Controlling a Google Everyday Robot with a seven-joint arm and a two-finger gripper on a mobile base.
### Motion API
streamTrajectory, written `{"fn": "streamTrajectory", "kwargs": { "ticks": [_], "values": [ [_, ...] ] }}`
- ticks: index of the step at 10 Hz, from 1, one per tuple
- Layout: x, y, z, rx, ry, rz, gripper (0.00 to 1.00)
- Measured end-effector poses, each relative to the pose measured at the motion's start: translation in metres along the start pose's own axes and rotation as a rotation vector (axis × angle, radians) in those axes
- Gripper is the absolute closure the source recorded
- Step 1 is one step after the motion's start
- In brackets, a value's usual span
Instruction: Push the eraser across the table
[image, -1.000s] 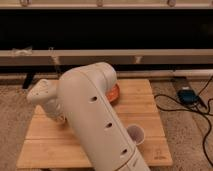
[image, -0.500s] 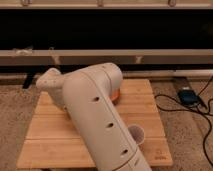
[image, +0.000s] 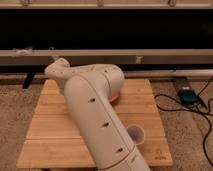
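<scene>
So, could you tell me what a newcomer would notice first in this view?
The bulky white robot arm dominates, rising from the bottom edge and crossing the wooden table diagonally. Its gripper end sits over the table's left half. A white cup stands right of the arm; an orange object peeks out behind it.

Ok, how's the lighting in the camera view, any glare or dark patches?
Camera view: the table is evenly, warmly lit, no glare; the recess behind is black; the arm covers the table's middle, no eraser shows; the gripper is over the table's left half.
</scene>
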Motion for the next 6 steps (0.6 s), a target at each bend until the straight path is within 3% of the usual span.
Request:
{"fn": "streamTrajectory", "kwargs": {
  "ticks": [3, 4, 6],
  "values": [
    [-0.0019, -0.0024, -0.0078, -0.006, -0.019, 0.01, 0.93],
    [-0.0028, -0.0037, -0.0083, -0.005, -0.022, 0.011, 0.89],
    [-0.0022, -0.0003, -0.0081, -0.011, -0.021, 0.009, 0.7]
  ]
}}
